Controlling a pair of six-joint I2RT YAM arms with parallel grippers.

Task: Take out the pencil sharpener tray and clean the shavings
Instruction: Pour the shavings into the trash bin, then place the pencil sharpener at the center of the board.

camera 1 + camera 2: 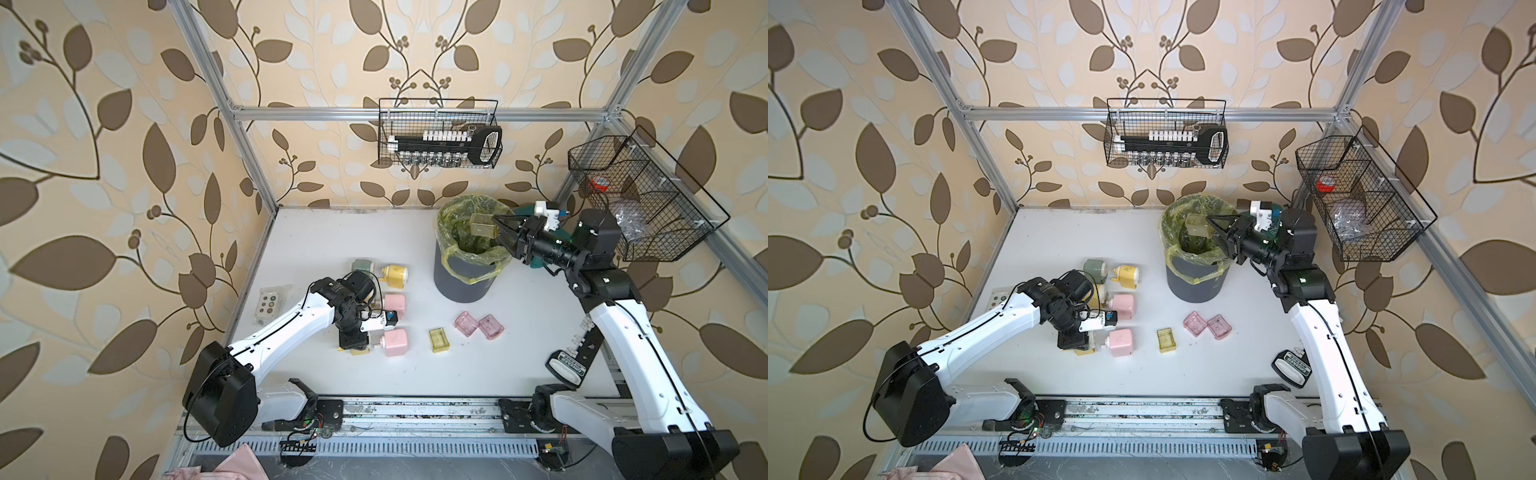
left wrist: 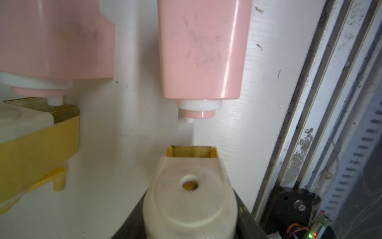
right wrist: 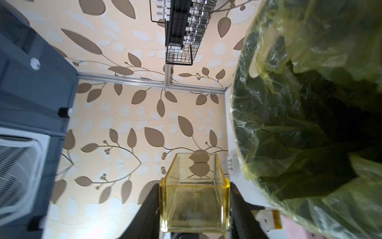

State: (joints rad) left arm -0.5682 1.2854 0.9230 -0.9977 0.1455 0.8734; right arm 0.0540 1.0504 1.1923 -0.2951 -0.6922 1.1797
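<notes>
Nearest the robot's base, the left gripper [image 1: 354,341] points down at the white table [image 1: 324,232], its jaws clamped on a yellow-and-cream sharpener [image 2: 190,196]. The left wrist view shows the sharpener's tray slot [image 2: 192,151] open and empty. Just beside it stand two pink sharpeners [image 1: 395,343] [image 1: 395,302].

A little farther out, three trays lie apart on the table: a yellow tray [image 1: 439,340] and two pink trays [image 1: 467,324] [image 1: 491,327].

Farther back stands a dark bin [image 1: 463,282] with a yellow-green liner [image 1: 469,208]. The right gripper [image 1: 497,231] reaches over the bin's mouth, its jaws closed on the sides of a clear yellow pencil sharpener tray [image 3: 194,198]. The tray hangs above the opening and seems to be turned on its side. No shavings show plainly inside it. A faint dark smudge near the gripped end may be residue, but that cannot be told.

On the far wall hangs a wire basket [image 1: 438,133].

The step in hand looks like emptying this tray. To do it well, the tray's mouth should stay inside the liner's rim. The wrist should roll until the open side faces straight down, then give a short, gentle shake. The walls are thin and slick, so the grip must stay firm, and the fingers should stay clear of the loose liner.
</notes>
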